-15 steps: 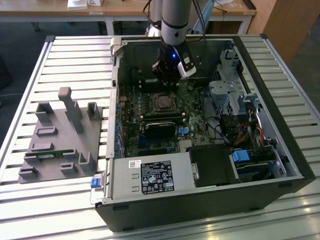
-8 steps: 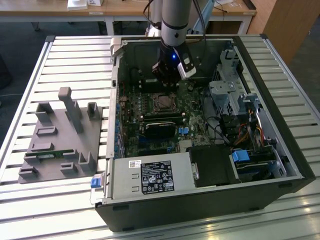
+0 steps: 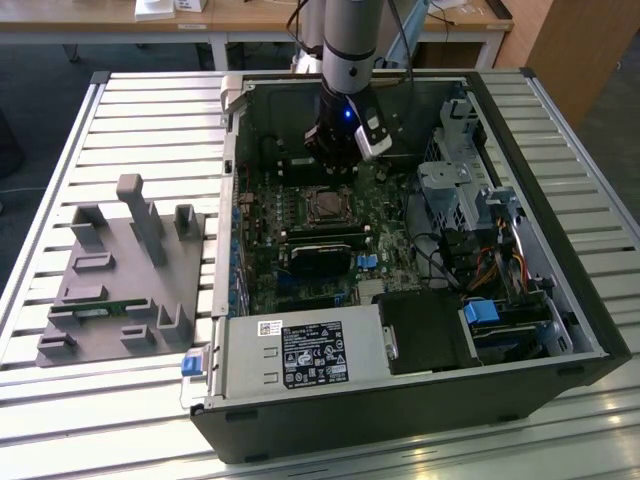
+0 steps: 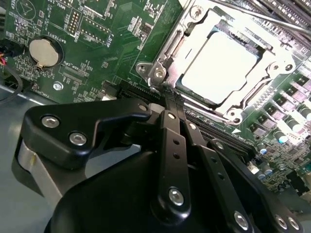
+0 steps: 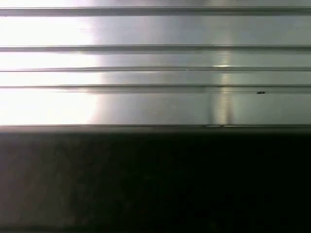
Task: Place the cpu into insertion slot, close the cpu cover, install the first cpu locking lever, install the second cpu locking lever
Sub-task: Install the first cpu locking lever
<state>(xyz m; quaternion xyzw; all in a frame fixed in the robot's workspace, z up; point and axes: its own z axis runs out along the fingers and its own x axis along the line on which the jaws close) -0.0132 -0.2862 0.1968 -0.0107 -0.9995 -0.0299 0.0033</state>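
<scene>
Green motherboard (image 4: 97,43), glossy square cpu (image 4: 221,63) under silver cpu cover (image 4: 194,29); black gripper (image 4: 170,104) closed, empty.

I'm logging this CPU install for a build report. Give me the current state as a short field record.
cpu: seated in the insertion slot
cpu cover: closed over the cpu's edges
gripper: at the socket's edge, above the motherboard
setting: open computer case on a slatted metal table
</scene>
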